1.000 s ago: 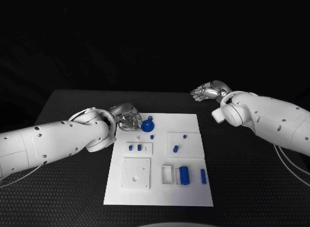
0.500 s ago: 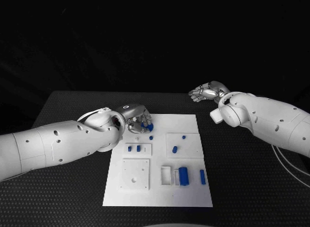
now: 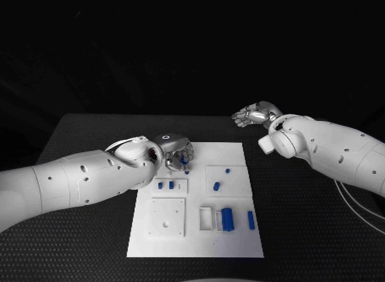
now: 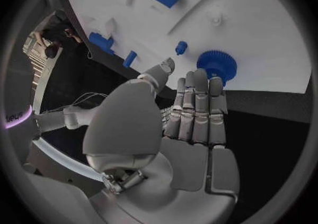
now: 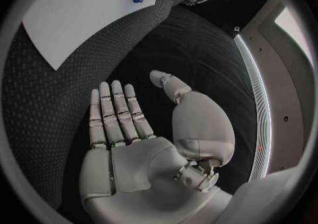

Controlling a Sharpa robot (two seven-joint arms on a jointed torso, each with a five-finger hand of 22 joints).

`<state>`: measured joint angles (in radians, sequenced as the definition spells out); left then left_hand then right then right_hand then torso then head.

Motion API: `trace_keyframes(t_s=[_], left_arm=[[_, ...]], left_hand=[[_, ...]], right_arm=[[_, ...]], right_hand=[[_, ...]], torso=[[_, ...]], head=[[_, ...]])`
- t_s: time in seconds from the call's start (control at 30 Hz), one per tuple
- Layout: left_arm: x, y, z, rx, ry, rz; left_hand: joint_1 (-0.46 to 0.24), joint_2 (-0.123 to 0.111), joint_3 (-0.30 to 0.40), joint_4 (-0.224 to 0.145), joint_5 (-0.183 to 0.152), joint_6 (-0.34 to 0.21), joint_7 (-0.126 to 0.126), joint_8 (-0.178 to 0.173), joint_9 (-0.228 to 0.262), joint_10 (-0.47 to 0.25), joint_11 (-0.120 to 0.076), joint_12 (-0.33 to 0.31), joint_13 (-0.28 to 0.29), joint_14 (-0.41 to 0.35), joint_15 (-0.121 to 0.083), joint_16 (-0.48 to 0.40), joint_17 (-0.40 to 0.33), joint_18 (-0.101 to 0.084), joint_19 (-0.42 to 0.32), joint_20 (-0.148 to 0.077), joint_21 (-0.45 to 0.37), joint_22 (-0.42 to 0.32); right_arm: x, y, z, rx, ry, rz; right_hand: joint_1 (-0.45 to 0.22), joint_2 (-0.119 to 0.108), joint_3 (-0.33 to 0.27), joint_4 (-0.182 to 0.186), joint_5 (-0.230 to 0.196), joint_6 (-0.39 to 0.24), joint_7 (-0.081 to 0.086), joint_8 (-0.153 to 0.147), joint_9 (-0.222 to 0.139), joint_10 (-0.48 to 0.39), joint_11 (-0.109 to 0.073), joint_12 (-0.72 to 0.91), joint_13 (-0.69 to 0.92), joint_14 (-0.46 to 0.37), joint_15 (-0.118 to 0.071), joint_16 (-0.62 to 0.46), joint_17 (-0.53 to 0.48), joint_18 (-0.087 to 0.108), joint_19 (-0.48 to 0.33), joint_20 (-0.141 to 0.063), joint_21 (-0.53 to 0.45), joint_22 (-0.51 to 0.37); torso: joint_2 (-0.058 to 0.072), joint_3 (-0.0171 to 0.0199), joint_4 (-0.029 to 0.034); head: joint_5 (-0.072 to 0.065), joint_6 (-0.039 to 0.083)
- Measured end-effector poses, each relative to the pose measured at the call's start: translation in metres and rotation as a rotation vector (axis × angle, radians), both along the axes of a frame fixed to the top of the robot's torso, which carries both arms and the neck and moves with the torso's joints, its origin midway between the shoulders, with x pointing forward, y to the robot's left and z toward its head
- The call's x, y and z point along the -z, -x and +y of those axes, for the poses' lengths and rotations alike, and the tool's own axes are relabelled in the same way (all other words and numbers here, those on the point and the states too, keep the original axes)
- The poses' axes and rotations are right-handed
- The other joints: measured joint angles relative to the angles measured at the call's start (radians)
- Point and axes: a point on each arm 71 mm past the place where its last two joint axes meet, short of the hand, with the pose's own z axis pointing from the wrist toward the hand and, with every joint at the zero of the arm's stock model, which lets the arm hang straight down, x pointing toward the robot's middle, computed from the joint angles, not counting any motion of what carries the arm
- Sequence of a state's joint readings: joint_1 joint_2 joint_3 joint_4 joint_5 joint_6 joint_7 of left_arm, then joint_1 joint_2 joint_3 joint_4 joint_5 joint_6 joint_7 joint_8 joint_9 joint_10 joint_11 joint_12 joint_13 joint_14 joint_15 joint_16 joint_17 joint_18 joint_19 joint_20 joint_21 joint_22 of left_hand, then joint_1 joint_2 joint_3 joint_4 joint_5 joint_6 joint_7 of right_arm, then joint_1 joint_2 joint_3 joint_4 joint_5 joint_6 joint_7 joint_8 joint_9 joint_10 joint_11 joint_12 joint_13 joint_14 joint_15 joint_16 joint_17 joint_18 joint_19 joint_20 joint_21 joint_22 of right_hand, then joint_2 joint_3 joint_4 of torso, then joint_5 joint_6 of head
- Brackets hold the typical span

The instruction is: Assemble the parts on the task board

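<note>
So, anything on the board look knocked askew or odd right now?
Nothing stands out. The task board lies square on the table, and the blue gear sits flat at the left robot hand's fingertips. The right robot hand is open, off the board.

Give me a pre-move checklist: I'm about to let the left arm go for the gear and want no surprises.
1. Left robot hand empty, fingers partly curled: ok.
2. Blue gear lying flat on the task board, just past the fingertips: ok.
3. Fingertips clear of the gear: cannot tell.
4. Small blue peg clear of the thumb: not ok, it stands close by.
5. Right robot hand open and off the board: ok.
</note>
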<state>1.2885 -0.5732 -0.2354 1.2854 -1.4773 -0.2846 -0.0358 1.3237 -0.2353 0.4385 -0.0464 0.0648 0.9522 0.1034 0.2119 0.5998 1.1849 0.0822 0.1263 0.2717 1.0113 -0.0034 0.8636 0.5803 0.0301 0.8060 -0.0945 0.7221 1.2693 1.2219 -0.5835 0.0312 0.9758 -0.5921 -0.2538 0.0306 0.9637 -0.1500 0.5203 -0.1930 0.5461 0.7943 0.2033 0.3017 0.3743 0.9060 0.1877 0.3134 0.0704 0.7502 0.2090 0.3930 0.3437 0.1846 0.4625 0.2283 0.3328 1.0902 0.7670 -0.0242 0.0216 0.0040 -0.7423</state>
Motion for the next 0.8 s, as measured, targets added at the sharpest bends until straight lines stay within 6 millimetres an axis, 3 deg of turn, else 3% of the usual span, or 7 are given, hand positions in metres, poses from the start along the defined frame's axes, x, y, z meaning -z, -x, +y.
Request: trace_keyframes(t_s=[0.23, 0.47, 0.73, 0.8], left_arm=[[0.0076, 0.0031, -0.0057, 0.021, -0.024, 0.019], [0.0089, 0.0026, -0.0030, 0.020, -0.038, 0.028], [0.0101, 0.0019, -0.0023, 0.020, -0.050, 0.038], [0.0105, 0.0014, -0.0024, 0.020, -0.054, 0.040]], left_hand=[[-0.038, -0.008, 0.014, -0.025, 0.000, -0.029, -0.007, -0.018, -0.026, -0.004, 0.004, -0.030, -0.013, 0.024, -0.013, 0.059, 0.040, -0.006, 0.026, -0.007, 0.019, 0.035], [-0.084, -0.018, 0.023, -0.026, 0.000, -0.027, 0.002, -0.009, -0.042, 0.000, 0.000, -0.041, -0.018, 0.038, -0.020, 0.128, 0.079, 0.010, 0.054, -0.014, 0.053, 0.039], [-0.092, -0.015, 0.035, -0.029, 0.005, -0.014, 0.015, 0.005, -0.045, 0.010, 0.000, -0.041, -0.017, 0.038, -0.020, 0.152, 0.090, 0.016, 0.054, -0.015, 0.068, 0.039], [-0.079, -0.002, 0.046, -0.040, 0.015, -0.014, 0.015, 0.006, -0.048, 0.011, 0.000, -0.046, -0.020, 0.038, -0.020, 0.159, 0.091, 0.017, 0.054, -0.015, 0.072, 0.039]], right_arm=[[-0.0003, 0.0006, 0.0007, -0.003, -0.001, 0.000], [-0.0004, 0.0008, 0.0005, -0.004, -0.001, -0.001], [-0.0005, 0.0010, 0.0008, -0.005, -0.002, -0.001], [-0.0005, 0.0010, 0.0013, -0.006, -0.002, -0.001]], right_hand=[[0.000, 0.000, 0.000, 0.000, 0.000, 0.000, 0.000, 0.000, 0.000, 0.000, 0.000, 0.000, 0.000, 0.000, 0.000, 0.000, 0.000, 0.000, 0.000, 0.000, 0.000, 0.000], [0.000, 0.000, 0.000, 0.000, 0.004, 0.000, 0.000, 0.000, 0.000, 0.000, 0.000, 0.000, 0.000, 0.000, 0.000, 0.000, -0.001, 0.000, 0.000, 0.000, 0.000, 0.000], [0.000, 0.000, 0.000, 0.000, 0.004, 0.000, 0.000, 0.000, 0.000, 0.000, 0.000, 0.000, 0.000, 0.000, 0.000, 0.000, -0.001, 0.000, 0.000, 0.000, 0.000, 0.001], [0.000, 0.000, 0.000, 0.000, 0.004, 0.000, 0.000, 0.000, 0.000, 0.000, 0.000, 0.000, 0.000, 0.000, 0.000, 0.000, -0.001, 0.000, 0.000, 0.000, 0.000, 0.001]], torso=[[0.001, 0.0000, 0.0011], [0.000, 0.0008, 0.0013], [-0.001, 0.0008, 0.0036], [-0.002, 0.0007, 0.0036]], head=[[-0.003, -0.004], [-0.002, -0.008], [-0.005, -0.010], [-0.005, -0.010]])
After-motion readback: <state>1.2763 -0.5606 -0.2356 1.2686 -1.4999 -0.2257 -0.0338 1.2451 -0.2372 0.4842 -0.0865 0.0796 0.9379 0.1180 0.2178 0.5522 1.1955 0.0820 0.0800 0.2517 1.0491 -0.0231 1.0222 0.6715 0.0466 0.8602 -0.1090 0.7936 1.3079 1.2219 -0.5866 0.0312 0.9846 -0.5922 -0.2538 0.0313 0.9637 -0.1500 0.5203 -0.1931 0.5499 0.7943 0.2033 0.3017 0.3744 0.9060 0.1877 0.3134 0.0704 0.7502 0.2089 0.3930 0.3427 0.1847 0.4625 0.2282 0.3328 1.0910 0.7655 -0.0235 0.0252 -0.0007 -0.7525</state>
